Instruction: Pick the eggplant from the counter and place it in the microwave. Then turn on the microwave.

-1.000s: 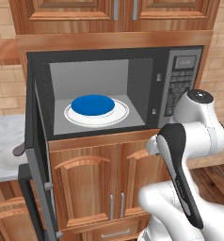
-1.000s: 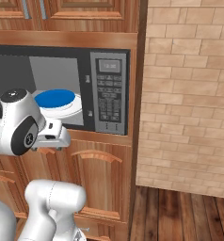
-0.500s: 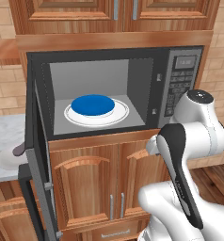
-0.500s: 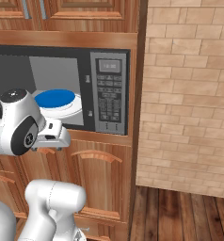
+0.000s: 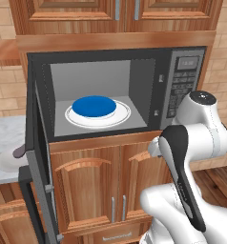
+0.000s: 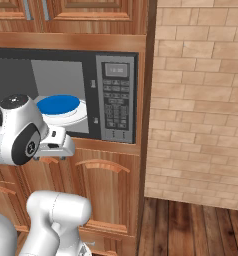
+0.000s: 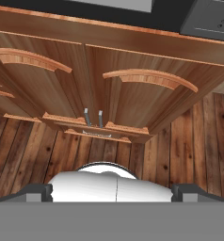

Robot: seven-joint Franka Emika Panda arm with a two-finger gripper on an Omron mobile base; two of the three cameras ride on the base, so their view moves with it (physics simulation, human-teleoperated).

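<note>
Blue disc [image 5: 94, 105] on white plate [image 5: 72, 118] inside open microwave [image 5: 182, 86].

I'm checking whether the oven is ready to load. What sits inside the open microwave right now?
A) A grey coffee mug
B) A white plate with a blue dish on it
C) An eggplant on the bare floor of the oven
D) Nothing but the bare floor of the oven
B: through the swung-open door, the microwave holds a white plate with a blue dish resting on it; no eggplant lies there.
</note>
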